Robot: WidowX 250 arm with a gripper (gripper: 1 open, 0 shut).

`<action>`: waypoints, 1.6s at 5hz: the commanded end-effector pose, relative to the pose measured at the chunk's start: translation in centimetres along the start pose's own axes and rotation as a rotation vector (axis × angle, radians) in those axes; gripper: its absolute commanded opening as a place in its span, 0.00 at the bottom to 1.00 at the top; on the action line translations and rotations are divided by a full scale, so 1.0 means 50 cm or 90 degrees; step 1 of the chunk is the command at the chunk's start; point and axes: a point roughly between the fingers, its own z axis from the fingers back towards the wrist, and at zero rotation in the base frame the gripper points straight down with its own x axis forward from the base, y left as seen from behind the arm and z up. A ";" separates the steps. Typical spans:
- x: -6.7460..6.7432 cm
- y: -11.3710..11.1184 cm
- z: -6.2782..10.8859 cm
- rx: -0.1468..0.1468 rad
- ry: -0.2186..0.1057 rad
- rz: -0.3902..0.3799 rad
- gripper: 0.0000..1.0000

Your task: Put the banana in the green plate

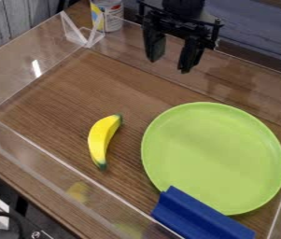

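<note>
A wooden table (92, 79) was seen, fenced by clear walls (31, 70) along its left, near and far sides. The plate (214, 155), round, flat and lime green, lay on the right half of the table, towards the near right corner. A blue block (195, 217), ridged on top, was set at the near edge, its far corner overlapping the near rim of the plate. The arm was seen at the far edge, above the middle of the table, with the gripper (179, 51) pointed downwards and held clear of the wood. Its jaws were parted by a visible gap, and nothing was held between them. The banana (103, 139), yellow with a greenish near tip, lay flat on the wood just left of the plate, apart from its rim, nearer to the near edge than to the far one, with its length running from near to far and its curve bowed towards the left wall. The banana was well apart from the gripper, and it had not been put in the plate. A white and yellow bottle (104, 14) stood beyond the far wall, towards the far left corner; its label was too small to be read. A clear bracket (77, 34) was seen just left of the bottle, at the far wall.
</note>
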 end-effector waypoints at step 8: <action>-0.170 0.137 -0.153 -0.007 0.004 0.000 1.00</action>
